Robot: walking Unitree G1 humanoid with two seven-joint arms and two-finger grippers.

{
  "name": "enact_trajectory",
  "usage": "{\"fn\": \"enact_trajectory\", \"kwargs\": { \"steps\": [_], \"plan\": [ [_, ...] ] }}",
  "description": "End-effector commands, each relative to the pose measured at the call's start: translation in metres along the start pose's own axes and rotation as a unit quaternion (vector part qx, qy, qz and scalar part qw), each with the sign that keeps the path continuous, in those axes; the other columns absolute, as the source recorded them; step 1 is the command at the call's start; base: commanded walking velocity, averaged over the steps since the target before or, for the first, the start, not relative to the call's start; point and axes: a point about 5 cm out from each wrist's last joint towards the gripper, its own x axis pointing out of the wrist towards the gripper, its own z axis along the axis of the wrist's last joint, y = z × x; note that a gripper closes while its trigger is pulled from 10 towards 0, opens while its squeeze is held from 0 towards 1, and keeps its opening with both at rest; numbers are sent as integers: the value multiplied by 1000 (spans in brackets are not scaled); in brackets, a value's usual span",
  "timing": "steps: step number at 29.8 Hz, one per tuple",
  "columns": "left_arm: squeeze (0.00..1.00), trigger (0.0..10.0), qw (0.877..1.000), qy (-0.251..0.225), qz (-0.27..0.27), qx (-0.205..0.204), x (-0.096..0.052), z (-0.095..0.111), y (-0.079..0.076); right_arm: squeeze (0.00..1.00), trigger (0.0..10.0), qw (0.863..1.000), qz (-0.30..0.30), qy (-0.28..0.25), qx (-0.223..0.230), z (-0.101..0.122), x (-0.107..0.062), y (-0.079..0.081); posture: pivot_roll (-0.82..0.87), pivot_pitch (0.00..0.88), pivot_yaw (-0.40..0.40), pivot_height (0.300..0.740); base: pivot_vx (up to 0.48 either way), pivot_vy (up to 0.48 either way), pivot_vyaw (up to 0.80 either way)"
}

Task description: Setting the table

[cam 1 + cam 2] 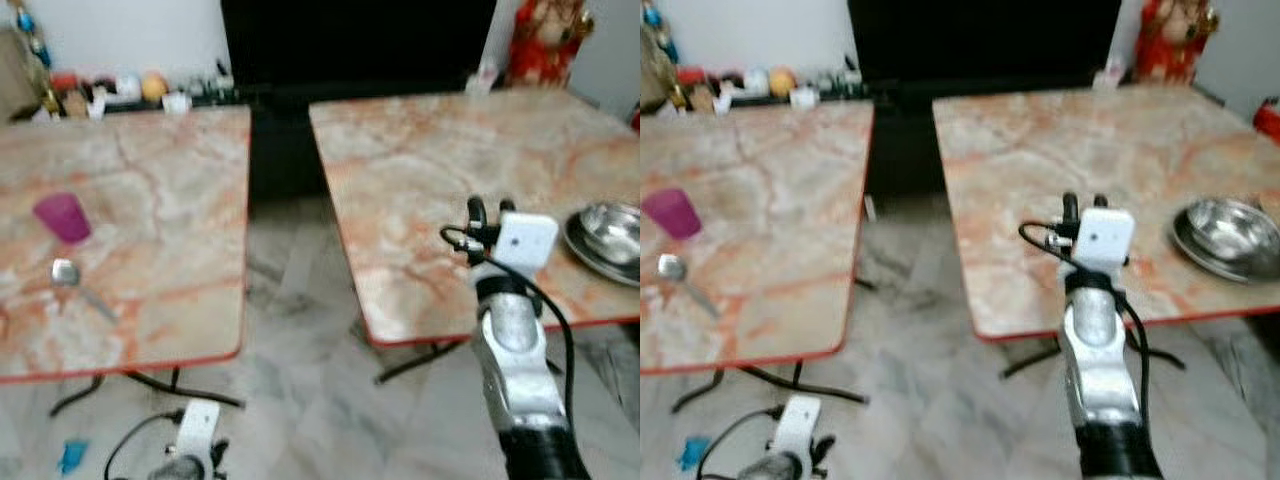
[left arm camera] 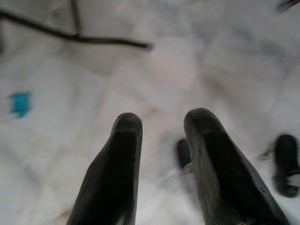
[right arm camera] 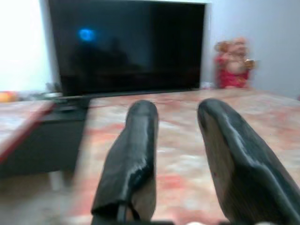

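Two marble-patterned tables stand side by side. A purple cup (image 1: 63, 216) and a metal spoon (image 1: 70, 278) lie on the left table (image 1: 150, 200). A steel bowl on a steel plate (image 1: 1230, 236) sits near the front middle of the right table (image 1: 420, 160). My right gripper (image 1: 490, 208) is raised over the front part of the right table, left of the bowl. Its fingers (image 3: 136, 140) are open with nothing between them. My left gripper (image 2: 161, 124) hangs low over the floor, open and holding nothing.
A floor gap (image 1: 285, 270) separates the tables. Behind them are a black TV (image 1: 355, 40) on a dark stand, a red figurine (image 1: 545, 40) and a shelf of small clutter (image 1: 120, 92). A blue scrap (image 1: 72, 455) and table legs (image 1: 150, 385) lie near my left arm.
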Motion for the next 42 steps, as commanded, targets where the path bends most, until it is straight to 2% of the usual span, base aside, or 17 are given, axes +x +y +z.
{"fn": "enact_trajectory", "kwargs": {
  "steps": [1, 3, 7, 9, 21, 29, 38, 42],
  "plan": [
    [0, 10000, 1000, 9, -5, -2, 0, -4, -4, 0, 10000, 1000, -10, -6, -12, 3, 2, -8, -33, 0, 34, 740, 0, 379, 0],
    [0, 10000, 1000, 8, -5, -1, 0, -3, -4, 0, 10000, 1000, -6, -2, -28, 2, 3, -8, -30, 0, 36, 740, 0, 379, 400],
    [0, 10000, 1000, 8, -4, 0, 0, -3, -3, 0, 10000, 1000, 3, -9, -27, 3, 1, -5, -30, 0, 38, 740, 0, 379, 800],
    [0, 10000, 1000, 8, -4, 0, 0, -3, -3, 0, 10000, 1000, -3, -10, -11, 3, 1, -5, -27, 0, 37, 740, 0, 377, 0],
    [0, 10000, 1000, 7, -5, -3, 0, -2, -5, 0, 10000, 999, 10, -12, -40, 4, 3, -5, -31, 0, 33, 740, 0, 378, 85],
    [0, 10000, 1000, 9, -4, -4, 0, -4, -5, 0, 10000, 1000, 15, -11, -23, 3, 2, -3, -26, 0, 29, 740, 0, 374, 345],
    [0, 10000, 1000, 9, -2, -6, 0, -4, -4, 0, 10000, 999, 27, -20, -36, 6, 3, -1, -24, 0, 29, 740, 0, 347, -56],
    [0, 10000, 1000, 9, -3, -5, 0, -4, -4, 0, 10000, 999, 28, -19, -35, 5, 3, 0, -22, 0, 29, 740, 0, 325, 544]
  ]
}}
